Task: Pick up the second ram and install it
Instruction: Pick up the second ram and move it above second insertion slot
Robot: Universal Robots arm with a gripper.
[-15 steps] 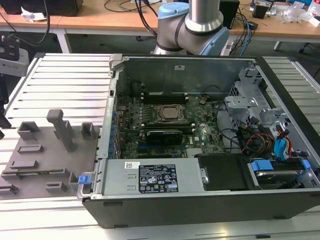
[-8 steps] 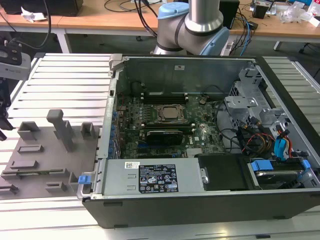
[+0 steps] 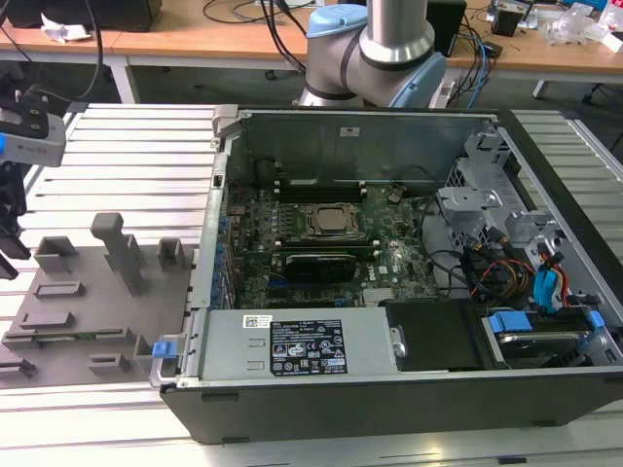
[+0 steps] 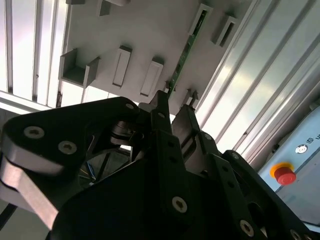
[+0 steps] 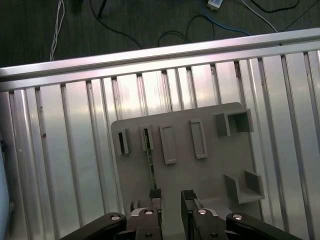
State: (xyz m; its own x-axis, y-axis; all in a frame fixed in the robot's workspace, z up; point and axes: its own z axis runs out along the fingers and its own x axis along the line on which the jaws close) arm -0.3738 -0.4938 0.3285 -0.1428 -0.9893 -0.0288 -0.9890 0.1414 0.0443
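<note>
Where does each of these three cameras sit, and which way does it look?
Exterior view: off the arm, looking down on the open computer case and gray fixture plate; the arm shows.
First wrist view: on the wrist, facing the plate; claw shows.
Second wrist view: likewise, another angle.
Both wrist views share the second ram.

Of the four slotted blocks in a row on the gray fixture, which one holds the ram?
The block with the green second ram running out of it toward the open gripper. The other three show no green.
</note>
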